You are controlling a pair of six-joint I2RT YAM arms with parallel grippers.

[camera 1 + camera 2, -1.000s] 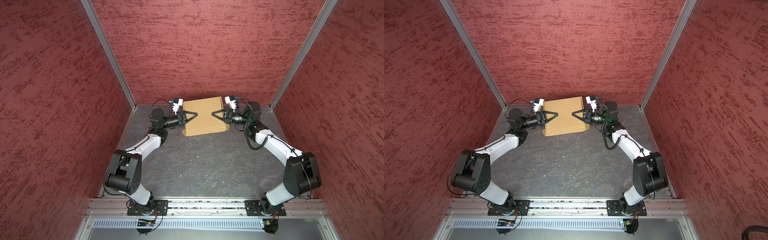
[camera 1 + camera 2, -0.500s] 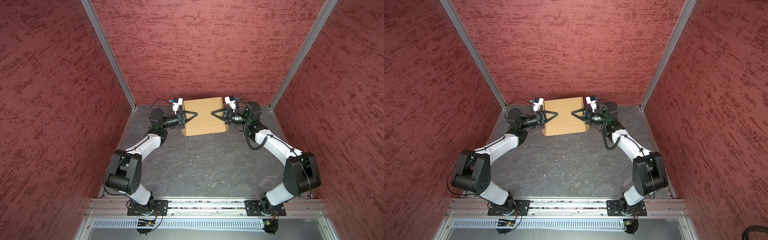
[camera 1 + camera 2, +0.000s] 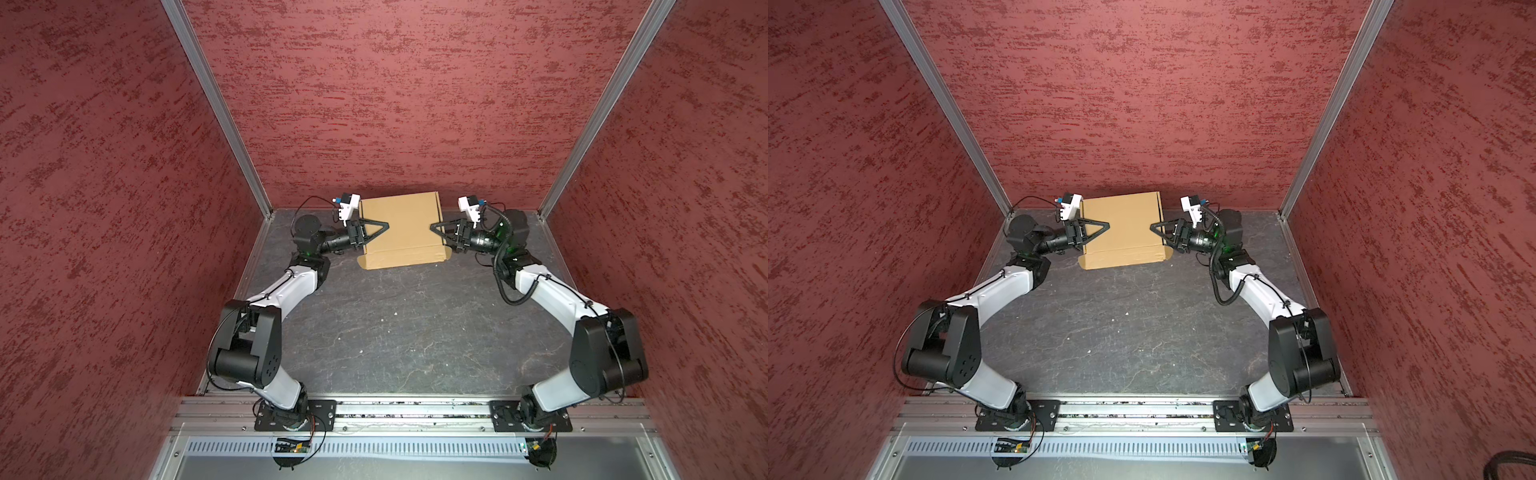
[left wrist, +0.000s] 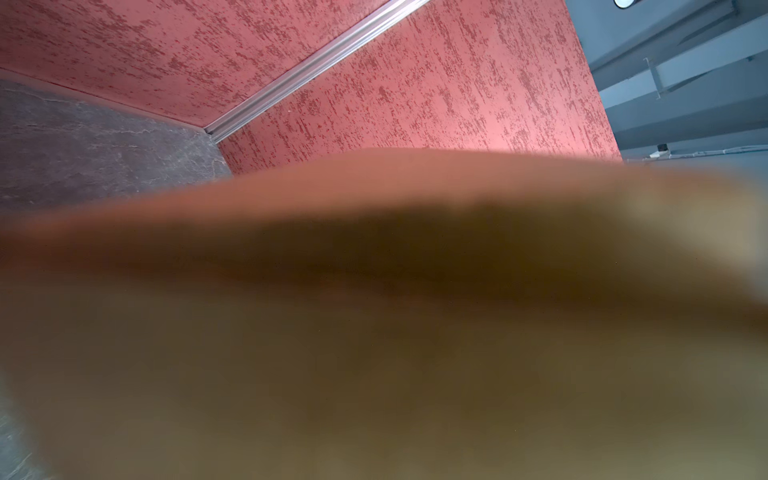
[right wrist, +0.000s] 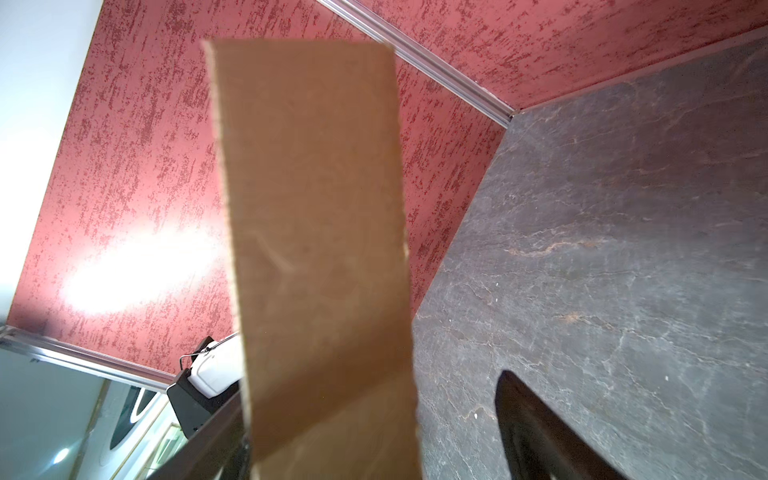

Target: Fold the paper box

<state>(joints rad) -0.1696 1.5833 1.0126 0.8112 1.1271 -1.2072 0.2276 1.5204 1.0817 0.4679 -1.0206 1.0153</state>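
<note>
One tan corrugated rectangular paper box (image 3: 405, 232); left fingers (image 3: 384, 225) clamped on it, right fingers (image 5: 540, 432) apart.

A robotics lab cell: red textured panels (image 3: 395, 104) in aluminium framing (image 3: 216, 108) wall a dark tabletop (image 3: 395, 332), robot arms (image 3: 282, 291) bolted to a bottom rail (image 3: 415, 411).

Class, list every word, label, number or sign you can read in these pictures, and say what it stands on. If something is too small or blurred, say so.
No text can be read anywhere.
Cardboard box: plain, no print on the faces that show.
Walls and table: no writing.
Circuit boards on the front rail: any markings are too small to read.
</note>
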